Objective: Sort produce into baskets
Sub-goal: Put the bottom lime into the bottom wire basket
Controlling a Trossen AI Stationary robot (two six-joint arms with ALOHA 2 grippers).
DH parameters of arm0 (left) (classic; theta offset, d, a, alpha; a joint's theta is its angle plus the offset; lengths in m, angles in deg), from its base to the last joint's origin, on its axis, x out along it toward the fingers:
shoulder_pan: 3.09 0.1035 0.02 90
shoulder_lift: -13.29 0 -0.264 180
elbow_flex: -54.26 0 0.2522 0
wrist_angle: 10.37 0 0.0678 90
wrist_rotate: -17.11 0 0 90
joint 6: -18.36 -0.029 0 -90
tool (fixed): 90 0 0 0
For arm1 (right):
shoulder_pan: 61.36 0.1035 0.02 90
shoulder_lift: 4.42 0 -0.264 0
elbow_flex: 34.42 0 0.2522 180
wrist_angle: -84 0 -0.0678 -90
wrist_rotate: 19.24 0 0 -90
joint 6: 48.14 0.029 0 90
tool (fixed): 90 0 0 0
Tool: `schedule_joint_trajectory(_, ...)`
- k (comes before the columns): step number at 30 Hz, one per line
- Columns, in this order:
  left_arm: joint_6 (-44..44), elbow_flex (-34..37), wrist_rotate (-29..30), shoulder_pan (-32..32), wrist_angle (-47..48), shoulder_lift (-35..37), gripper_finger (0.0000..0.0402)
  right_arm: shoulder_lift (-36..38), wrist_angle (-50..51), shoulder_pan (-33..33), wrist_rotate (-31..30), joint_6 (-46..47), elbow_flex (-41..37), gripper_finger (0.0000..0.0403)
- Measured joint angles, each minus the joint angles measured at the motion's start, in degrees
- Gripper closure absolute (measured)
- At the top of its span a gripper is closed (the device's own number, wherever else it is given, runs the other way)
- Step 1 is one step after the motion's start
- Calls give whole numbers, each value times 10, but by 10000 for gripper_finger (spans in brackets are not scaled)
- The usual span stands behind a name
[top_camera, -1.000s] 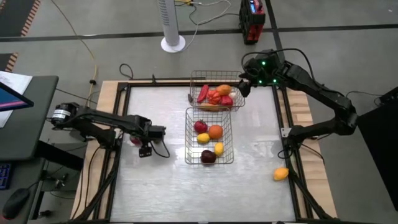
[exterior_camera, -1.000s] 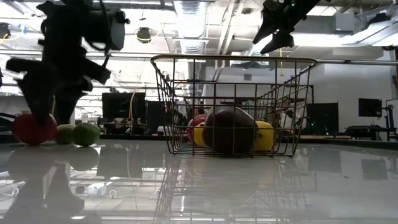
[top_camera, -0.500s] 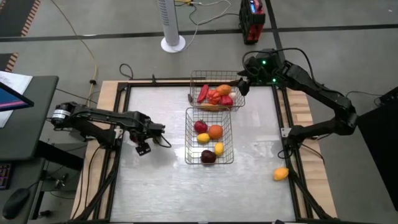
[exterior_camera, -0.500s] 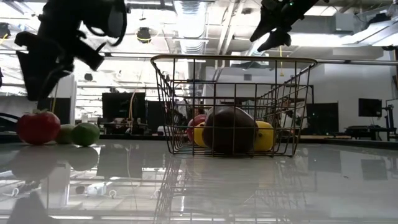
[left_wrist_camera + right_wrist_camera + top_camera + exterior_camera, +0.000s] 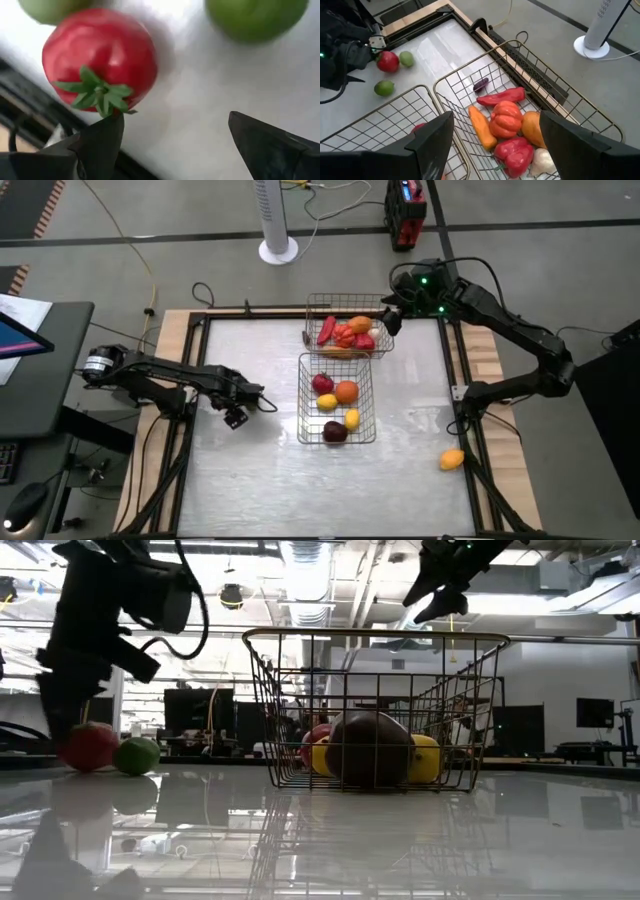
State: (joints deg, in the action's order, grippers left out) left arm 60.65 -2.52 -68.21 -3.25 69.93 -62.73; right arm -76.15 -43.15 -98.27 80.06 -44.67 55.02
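Left wrist view: I see my left tool (image 5: 172, 137) spread apart over one red tomato (image 5: 100, 57); two green fruits (image 5: 255, 17) nearby. Right tool (image 5: 492, 145) released above two baskets (image 5: 520, 55).

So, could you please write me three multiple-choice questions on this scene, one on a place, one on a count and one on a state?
1. Where is the orange fruit that lies outside the baskets?
A. near the table's right edge, just inside the black rail
B. beside the tomato
C. in the far basket

2. How many green fruits sit near the tomato?
A. none
B. two
C. four

3. How does the left gripper stand?
A. shut on the tomato
B. open, holding nothing
C. shut on a pepper

Answers:
1 A: the high view shows it alone by the right rail.
2 B: the right wrist view shows two green fruits by it.
3 B: its fingers are spread apart just short of the tomato.
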Motion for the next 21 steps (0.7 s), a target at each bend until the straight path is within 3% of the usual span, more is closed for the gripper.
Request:
schedule_joint_trajectory(5,-27,0,47,0,-50,0,54,0,7,0,0,1,0,81)
schedule_joint_trajectory(15,-36,0,66,3,-86,0,54,0,14,0,0,10,0,81)
schedule_joint_trajectory(21,-44,-23,18,23,-69,0,54,0,14,0,0,10,0,81)
